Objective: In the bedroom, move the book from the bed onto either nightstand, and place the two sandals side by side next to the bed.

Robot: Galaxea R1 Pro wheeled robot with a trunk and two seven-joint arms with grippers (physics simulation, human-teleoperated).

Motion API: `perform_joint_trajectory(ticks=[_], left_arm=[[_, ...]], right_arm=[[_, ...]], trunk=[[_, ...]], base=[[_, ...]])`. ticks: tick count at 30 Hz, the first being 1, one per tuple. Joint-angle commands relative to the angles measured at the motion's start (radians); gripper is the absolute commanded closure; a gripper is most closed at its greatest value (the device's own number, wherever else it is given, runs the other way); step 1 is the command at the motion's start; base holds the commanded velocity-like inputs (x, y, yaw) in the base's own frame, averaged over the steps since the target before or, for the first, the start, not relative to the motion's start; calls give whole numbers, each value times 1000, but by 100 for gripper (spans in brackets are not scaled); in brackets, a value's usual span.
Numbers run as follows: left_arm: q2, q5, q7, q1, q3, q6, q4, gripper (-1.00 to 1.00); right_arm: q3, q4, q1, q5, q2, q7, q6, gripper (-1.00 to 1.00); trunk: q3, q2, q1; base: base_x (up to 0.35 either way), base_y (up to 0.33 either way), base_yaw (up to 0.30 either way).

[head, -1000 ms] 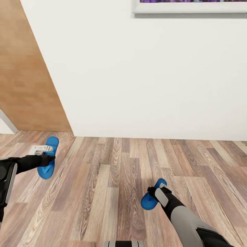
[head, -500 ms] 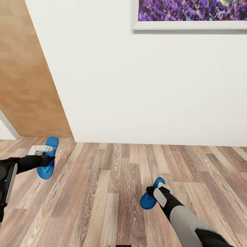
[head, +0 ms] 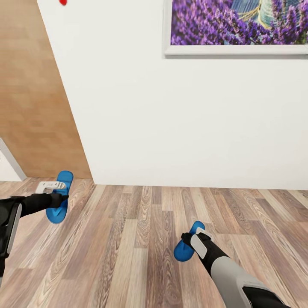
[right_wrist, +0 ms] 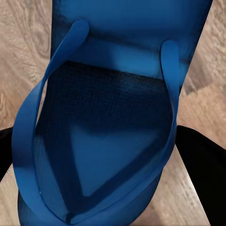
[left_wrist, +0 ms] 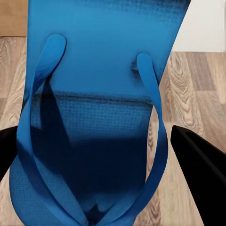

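**A blue sandal in each gripper, above plank floor**

Wood-plank floor [head: 141,248] meets a plain white wall [head: 179,119] bearing a white-framed lavender picture [head: 237,25]; a tan wooden panel [head: 34,107] stands left. The left gripper [head: 57,197] pinches one bright blue flat rubber flip-flop [head: 59,201], long axis pointing toward the wall. The right gripper [head: 192,244] pinches the other blue flip-flop [head: 186,248], angled likewise.

Facing white wall [head: 171,119], framed purple lavender picture [head: 237,25] at top right, tan wood panel [head: 34,98] at left. Wood-plank floor [head: 141,252] below. Left gripper [head: 54,193] clamped on blue sandal [head: 59,202], held above floor near panel. Right gripper [head: 191,242] clamped on second blue sandal [head: 186,247], lower centre. Sandals well apart.
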Motion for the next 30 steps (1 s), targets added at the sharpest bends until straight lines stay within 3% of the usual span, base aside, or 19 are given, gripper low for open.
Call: perform_joint_trajectory(ticks=[1,7,15,22,30], left_arm=[[0,-11,-12,-1,1,3,-1,100],[0,-11,-12,-1,0,3,-1,100],[0,-13,-11,-1,-1,3,-1,100],[0,-14,-10,-1,-2,3,0,100],[-1,-14,-10,-1,-1,3,0,100]], right_arm=[[-1,-2,0,-7,2,-6,4,100],[2,-2,0,-7,7,-6,4,100],[47,-3,0,-8,11,-4,4,100],[53,-3,0,-8,12,-3,0,100],[55,-2,0,-8,13,-2,-3,100]], trunk=[[3,0,-1],[26,1,-3],[57,3,-7],[84,5,-10],[109,61,-41]], base=[[0,0,0],[0,0,0],[0,0,0],[0,0,0],[0,0,0]])
